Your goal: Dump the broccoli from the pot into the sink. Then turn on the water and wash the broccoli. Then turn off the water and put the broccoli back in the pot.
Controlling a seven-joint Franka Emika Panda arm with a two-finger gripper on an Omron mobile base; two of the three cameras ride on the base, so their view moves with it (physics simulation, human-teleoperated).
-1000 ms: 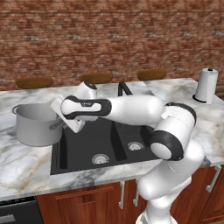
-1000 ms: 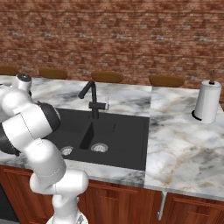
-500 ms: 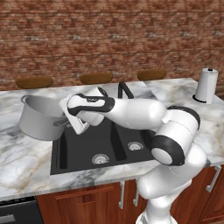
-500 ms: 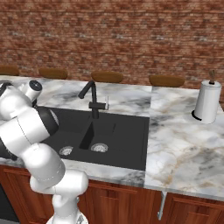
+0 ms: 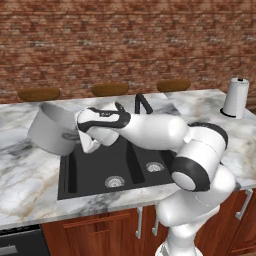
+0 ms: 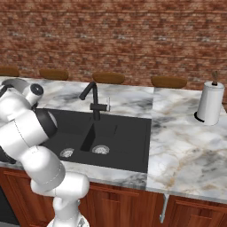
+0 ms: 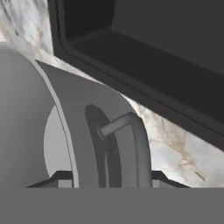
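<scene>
- One grey pot (image 5: pixel 56 131) is tipped up at the sink's (image 5: pixel 100 172) left edge, above the marble counter (image 5: pixel 30 175).
- Claw (image 5: pixel 90 142) is clamped on the pot's rim by its loop handle (image 7: pixel 131 144).
- Broccoli is hidden; it might spill onto the counter if tipped short.

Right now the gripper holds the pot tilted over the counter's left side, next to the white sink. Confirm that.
Not quite: the sink is black, not white, as the left base view shows. The rest holds: the gripper has the pot tilted at the counter's left side.
</scene>
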